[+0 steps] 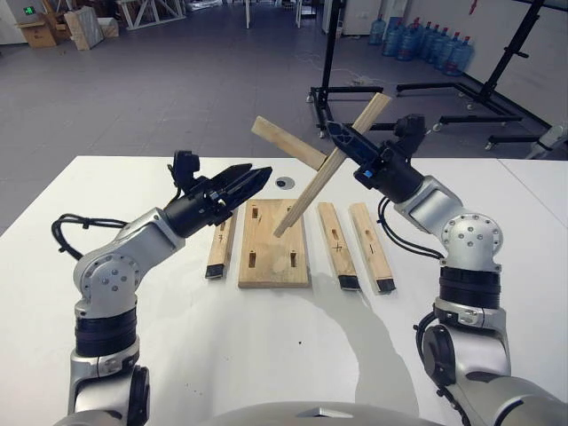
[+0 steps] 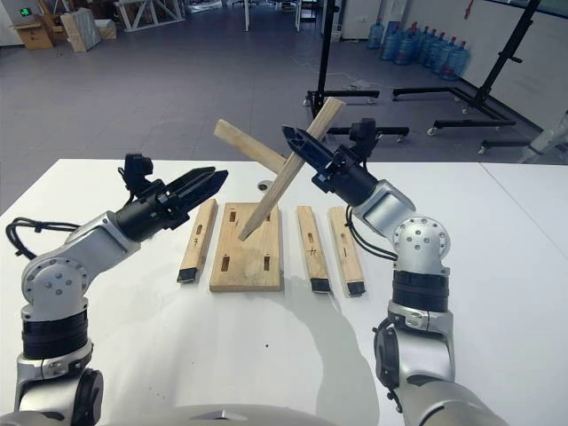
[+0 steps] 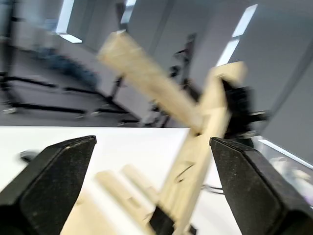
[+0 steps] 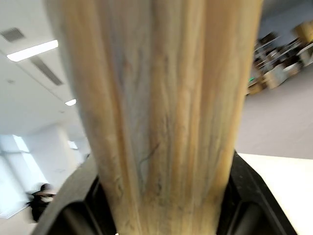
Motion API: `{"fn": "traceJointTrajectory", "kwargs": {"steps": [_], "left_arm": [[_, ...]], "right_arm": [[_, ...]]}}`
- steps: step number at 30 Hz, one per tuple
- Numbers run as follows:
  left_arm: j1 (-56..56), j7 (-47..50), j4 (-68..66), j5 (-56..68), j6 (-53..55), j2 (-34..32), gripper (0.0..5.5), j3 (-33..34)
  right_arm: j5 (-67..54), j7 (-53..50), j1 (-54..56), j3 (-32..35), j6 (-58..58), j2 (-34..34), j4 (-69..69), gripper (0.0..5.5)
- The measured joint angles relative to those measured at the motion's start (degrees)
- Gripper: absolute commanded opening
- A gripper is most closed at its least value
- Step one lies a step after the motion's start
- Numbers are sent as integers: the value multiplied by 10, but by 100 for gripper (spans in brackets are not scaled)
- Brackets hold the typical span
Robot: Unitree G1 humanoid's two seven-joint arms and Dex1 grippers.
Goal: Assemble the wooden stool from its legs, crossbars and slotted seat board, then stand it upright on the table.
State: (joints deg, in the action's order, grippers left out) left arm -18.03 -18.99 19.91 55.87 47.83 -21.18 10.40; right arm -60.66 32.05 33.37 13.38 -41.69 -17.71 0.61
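Observation:
My right gripper [image 1: 343, 142] is shut on a wooden leg [image 1: 312, 192] that carries a crossbar [image 1: 286, 141] jutting to the upper left. The leg slants down, and its lower end hangs in the air above the slotted seat board [image 1: 266, 263], which lies flat on the white table [image 1: 266, 355]. Up close, the same leg [image 4: 156, 122] runs between the right fingers. My left gripper [image 1: 260, 177] hovers open just left of the slanted leg, above the board's far left corner. Its fingers [image 3: 54, 186] stand wide apart, with the joined leg and crossbar [image 3: 195, 147] a short way beyond them.
One loose leg [image 1: 220, 245] lies left of the board; two more [image 1: 337, 245] [image 1: 371, 236] lie to its right. A small round hole [image 1: 284, 183] sits near the table's far edge. Black metal frames [image 1: 461, 98] stand on the floor behind.

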Motion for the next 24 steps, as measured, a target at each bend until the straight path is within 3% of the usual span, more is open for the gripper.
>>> {"fn": "traceJointTrajectory", "kwargs": {"steps": [4,9,12,17,24], "left_arm": [[45,82,11,-136,-22,-6,426,-50],[66,113,23,-190,-38,32,426,-80],[67,118,22,-207,-44,48,426,-84],[68,118,17,-227,-45,62,426,-84],[72,109,10,-245,-47,70,426,-83]], "right_arm": [[112,34,-3,-20,132,11,-9,206],[225,56,14,-46,253,38,-126,206],[249,69,67,-48,274,46,-214,206],[254,172,125,-43,333,63,-338,206],[405,308,150,-97,650,64,-502,206]]}}
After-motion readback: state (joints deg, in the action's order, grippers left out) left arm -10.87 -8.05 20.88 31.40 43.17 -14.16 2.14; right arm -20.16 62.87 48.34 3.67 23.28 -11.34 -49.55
